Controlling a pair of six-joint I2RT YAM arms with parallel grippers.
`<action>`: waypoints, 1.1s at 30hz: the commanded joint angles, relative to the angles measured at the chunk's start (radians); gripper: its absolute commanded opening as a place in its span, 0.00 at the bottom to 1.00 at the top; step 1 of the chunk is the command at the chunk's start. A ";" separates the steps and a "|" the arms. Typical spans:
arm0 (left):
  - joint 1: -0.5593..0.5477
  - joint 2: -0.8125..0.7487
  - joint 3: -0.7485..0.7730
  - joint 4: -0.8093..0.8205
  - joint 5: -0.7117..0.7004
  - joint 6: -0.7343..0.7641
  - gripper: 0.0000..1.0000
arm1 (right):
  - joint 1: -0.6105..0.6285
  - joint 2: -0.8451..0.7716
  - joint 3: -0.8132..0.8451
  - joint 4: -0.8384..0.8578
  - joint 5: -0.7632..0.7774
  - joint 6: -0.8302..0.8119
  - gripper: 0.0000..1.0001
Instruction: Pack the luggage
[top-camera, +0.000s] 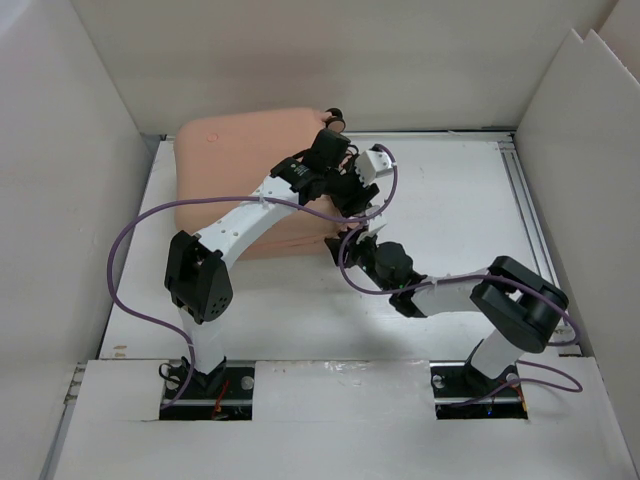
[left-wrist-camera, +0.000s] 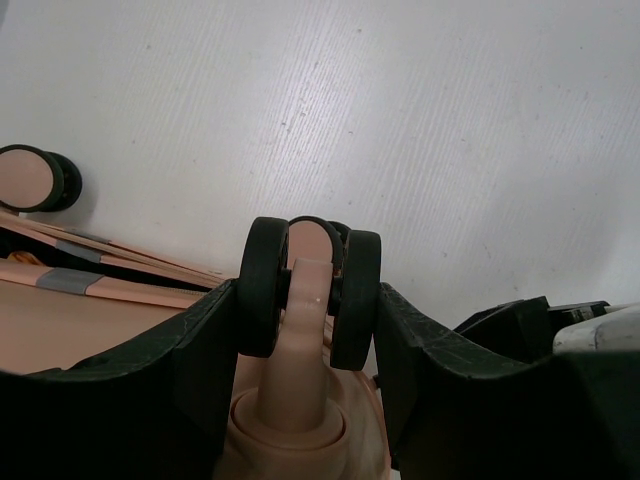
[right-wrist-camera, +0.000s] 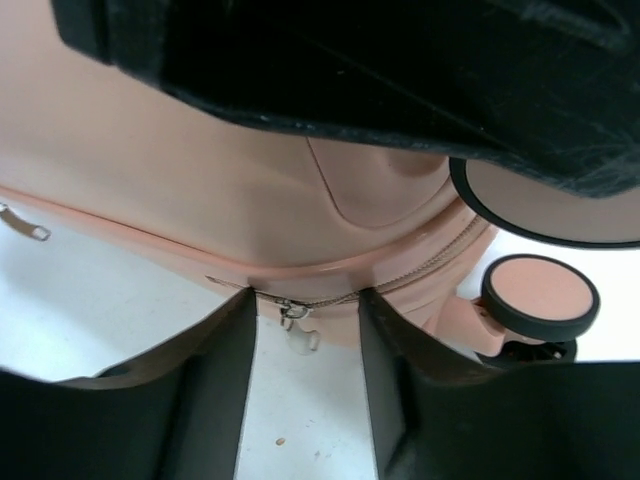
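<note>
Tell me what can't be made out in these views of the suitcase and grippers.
Inside of the luggage: hidden by its shell, every view.
Zipper pull and right gripper: mostly covered by the arms in the top view.
Upper shell, right wrist view: behind a dark blurred mass.
Luggage beneath the caster wheel, left wrist view: blocked by the left gripper clamping that wheel, cut by the bottom edge.

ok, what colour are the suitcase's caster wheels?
Caster wheels: salmon-pink faces, black tyres. Shows best in right wrist view.
</note>
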 joint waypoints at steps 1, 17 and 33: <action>-0.033 -0.100 0.023 0.141 0.081 -0.075 0.00 | 0.005 -0.003 0.060 -0.053 0.041 0.020 0.46; -0.033 -0.109 0.032 0.131 0.081 -0.064 0.00 | 0.054 -0.041 0.025 -0.117 0.077 -0.034 0.55; -0.033 -0.109 0.041 0.122 0.081 -0.064 0.00 | 0.065 0.029 0.131 -0.165 0.164 -0.052 0.52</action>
